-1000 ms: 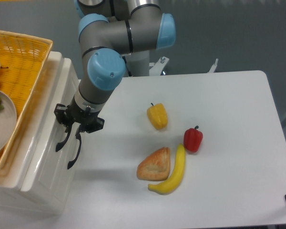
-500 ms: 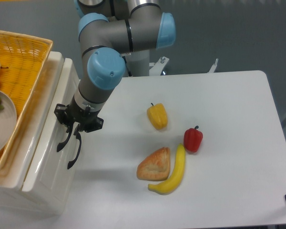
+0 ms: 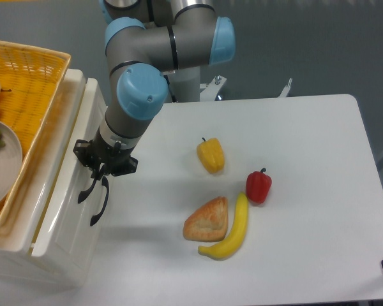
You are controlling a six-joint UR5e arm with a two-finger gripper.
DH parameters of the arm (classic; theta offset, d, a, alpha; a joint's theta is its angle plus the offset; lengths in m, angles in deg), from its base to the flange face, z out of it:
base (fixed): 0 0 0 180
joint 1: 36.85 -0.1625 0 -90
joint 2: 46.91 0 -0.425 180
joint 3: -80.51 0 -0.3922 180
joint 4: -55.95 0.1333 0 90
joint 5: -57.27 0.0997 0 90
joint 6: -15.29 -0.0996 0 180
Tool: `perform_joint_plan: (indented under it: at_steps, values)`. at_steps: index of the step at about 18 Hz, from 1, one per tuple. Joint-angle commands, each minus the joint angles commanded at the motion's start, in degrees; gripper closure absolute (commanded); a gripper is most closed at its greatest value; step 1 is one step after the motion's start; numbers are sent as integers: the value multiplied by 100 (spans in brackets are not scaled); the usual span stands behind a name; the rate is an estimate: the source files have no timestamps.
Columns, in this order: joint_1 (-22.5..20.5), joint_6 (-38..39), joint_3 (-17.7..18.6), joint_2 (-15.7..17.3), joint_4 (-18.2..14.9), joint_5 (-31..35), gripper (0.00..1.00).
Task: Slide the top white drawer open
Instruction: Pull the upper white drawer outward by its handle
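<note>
The gripper point(image 3: 101, 171) is seen at the front of the white cabinet point(image 3: 76, 108), its fingers closed around the upper end of the curved black handle point(image 3: 99, 203) of the top white drawer point(image 3: 62, 217). The drawer sits at the left edge of the desk point(image 3: 293, 159), its front panel appearing slightly proud of the cabinet body, and the pull is judged not to have started yet. For a clean slide, the pull is best kept straight toward 3 o'clock, level with the drawer's run, with the grip held firm so the thin handle is not slipped or twisted. Toward 3 o'clock from the gripper a yellow pepper point(image 3: 210, 155) lies on the desk; at 4 o'clock a pastry point(image 3: 207, 220), a banana point(image 3: 230, 229) and a red pepper point(image 3: 258, 185) are grouped, near the path and worth watching. A wicker basket point(image 3: 25, 95) rests on top at 10 o'clock.
</note>
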Motion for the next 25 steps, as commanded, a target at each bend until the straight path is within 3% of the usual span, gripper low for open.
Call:
perform_joint_plan:
  at_steps: [8, 25]
  values:
    - [-70, -167, -176, -18, -44, 45, 83]
    - [-219, -351, -193, -97, -44, 273, 83]
